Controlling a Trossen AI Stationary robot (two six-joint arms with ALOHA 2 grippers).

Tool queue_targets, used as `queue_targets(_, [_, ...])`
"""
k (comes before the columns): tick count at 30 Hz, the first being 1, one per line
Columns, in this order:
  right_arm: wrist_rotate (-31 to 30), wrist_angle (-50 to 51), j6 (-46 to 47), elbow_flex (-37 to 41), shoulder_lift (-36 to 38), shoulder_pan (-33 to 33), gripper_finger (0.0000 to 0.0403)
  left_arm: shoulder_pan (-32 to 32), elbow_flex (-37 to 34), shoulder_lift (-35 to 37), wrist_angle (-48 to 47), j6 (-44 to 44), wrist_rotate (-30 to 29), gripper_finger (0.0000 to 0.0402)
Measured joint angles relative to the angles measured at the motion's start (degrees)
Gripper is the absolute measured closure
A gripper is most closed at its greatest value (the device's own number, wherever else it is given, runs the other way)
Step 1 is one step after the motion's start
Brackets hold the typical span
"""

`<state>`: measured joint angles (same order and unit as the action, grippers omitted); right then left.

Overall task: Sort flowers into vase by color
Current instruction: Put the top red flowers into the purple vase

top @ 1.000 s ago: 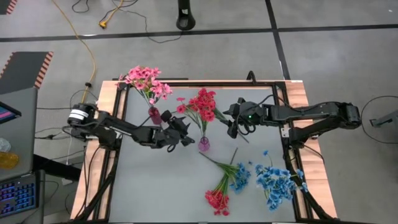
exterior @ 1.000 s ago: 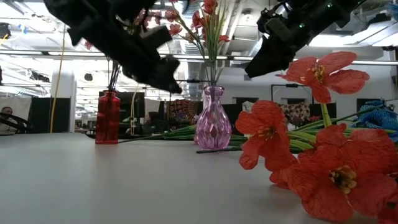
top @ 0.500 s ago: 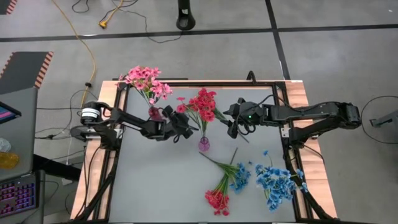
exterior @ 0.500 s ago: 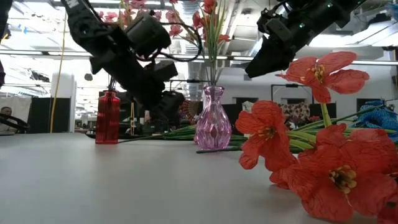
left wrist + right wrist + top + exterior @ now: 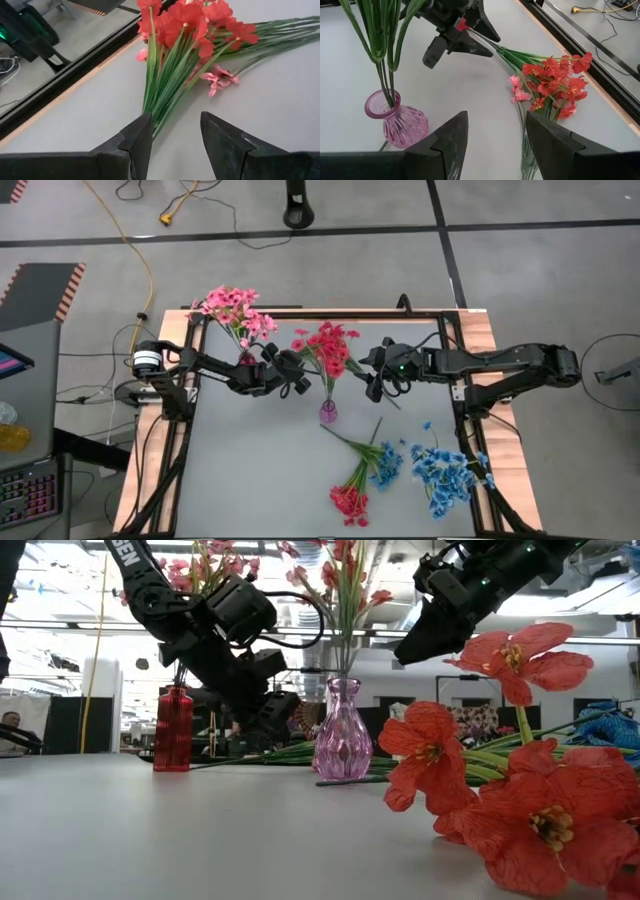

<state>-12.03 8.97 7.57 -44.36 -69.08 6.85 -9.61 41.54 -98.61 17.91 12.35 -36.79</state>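
Your flowers sit in several groups. Red flowers point(image 5: 326, 348) stand in the purple vase point(image 5: 328, 412) near the table's middle, and pink flowers point(image 5: 233, 310) stand in the red vase point(image 5: 246, 360) toward the far-left corner. More lie loose on the table point(image 5: 250, 470) — a red bunch point(image 5: 349, 501) with a small blue sprig point(image 5: 387, 463) on the near side, and blue flowers point(image 5: 442, 472) by the right edge. Both wrist views also show a red spray point(image 5: 192, 22) with a pink blossom point(image 5: 218, 80) lying flat, its stems pointing toward the left gripper.

Your left gripper point(image 5: 296, 375) is low between the two vases, fingers point(image 5: 135, 145) spread around the stem ends without pinching them. Your right gripper point(image 5: 374, 387) hovers just right of the purple vase, its fingers point(image 5: 451, 137) parted and holding nothing.
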Motion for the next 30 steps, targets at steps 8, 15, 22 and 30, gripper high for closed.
queue_targets(8, [0.0,0.0,0.0,0.0,0.0,0.0,0.0177,-0.6,4.6,0.0,-4.8,-0.7,0.6,0.0246])
queue_targets(15, [0.0,0.0,0.0,0.0,0.0,0.0,0.0177,-2.7,10.6,0.0,-14.1,-1.6,2.9,0.0246])
queue_targets(22, [0.0,0.0,0.0,0.0,0.0,0.0,0.0177,-4.3,11.3,0.0,-14.8,-1.6,4.4,0.0246])
queue_targets(30, [0.0,0.0,0.0,0.0,0.0,0.0,0.0177,-5.9,11.3,0.0,-16.0,-1.1,6.6,0.0246])
